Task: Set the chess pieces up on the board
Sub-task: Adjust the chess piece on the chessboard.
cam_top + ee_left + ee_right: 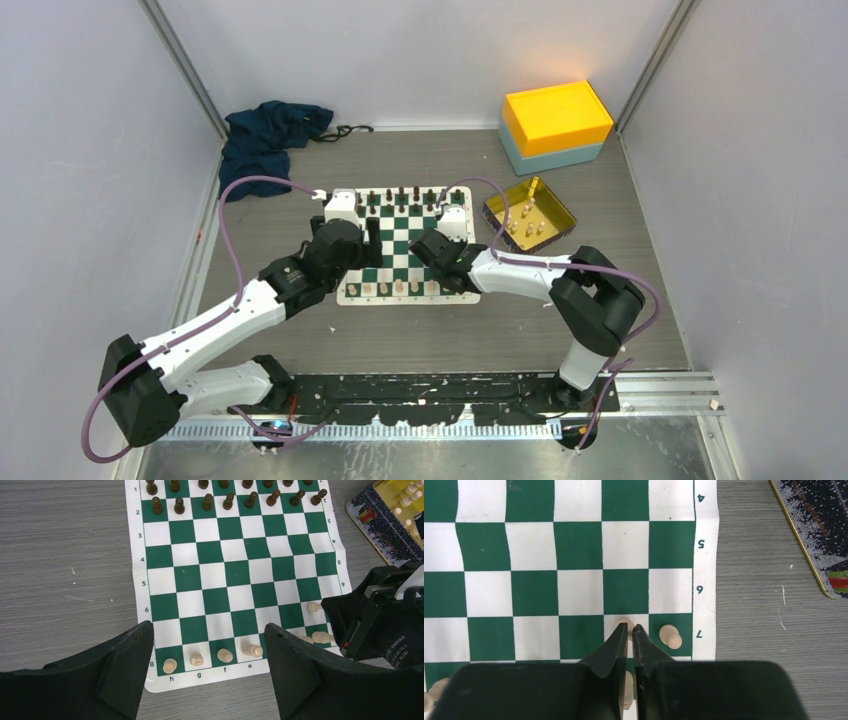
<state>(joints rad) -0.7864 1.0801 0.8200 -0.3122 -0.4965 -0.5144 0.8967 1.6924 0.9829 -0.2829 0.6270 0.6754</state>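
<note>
The green-and-white board [405, 250] lies in the middle of the table. Cream chess pieces [225, 655] stand along its near row, with a pawn [670, 636] on row 7 by the right edge. My right gripper [630, 627] is down on row 7, shut and empty, with a cream pawn [624, 623] just beyond its tips. My right arm hides it in the top view [440, 252]. My left gripper [210, 640] hangs open and empty above the middle of the board's left side. Black pieces [225, 500] fill the far two rows.
A gold tray [500, 222] with several more cream pieces stands right of the board; its corner shows in the left wrist view [380, 525]. An orange box on a blue box [556, 115] sits at the back right. A dark blue cloth [265, 135] lies at the back left.
</note>
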